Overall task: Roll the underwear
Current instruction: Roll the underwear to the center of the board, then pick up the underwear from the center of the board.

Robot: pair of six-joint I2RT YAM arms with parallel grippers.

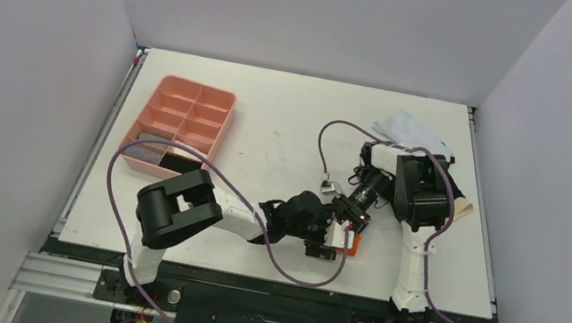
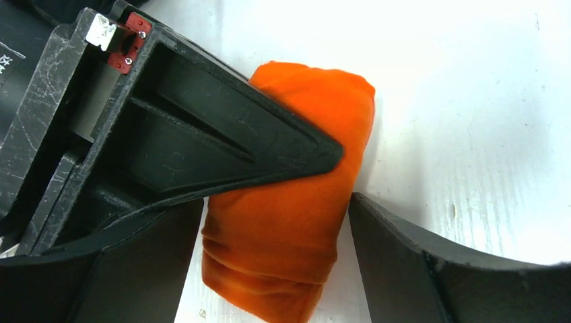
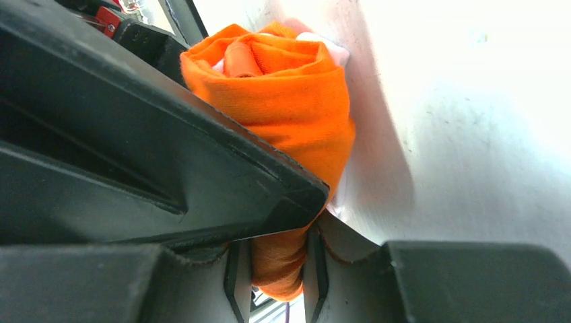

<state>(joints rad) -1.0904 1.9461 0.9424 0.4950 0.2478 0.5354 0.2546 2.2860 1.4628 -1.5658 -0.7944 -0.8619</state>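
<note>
White table [image 1: 292, 109] between grey walls [image 1: 310, 6]. The orange underwear [image 3: 283, 87], rolled, lies at five o'clock. The left gripper [image 2: 273, 202] reaches from nine, jaws wide astride it; the right gripper [image 3: 276, 235] bends down from one, pinching its end.

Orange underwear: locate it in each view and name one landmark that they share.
Top external: the orange underwear is a small patch low in the picture, just right of centre.
Left wrist: it fills the centre, a roll lying lengthwise.
Right wrist: upper centre, the roll seen end-on.
Shared landmark: the white table under it.
</note>
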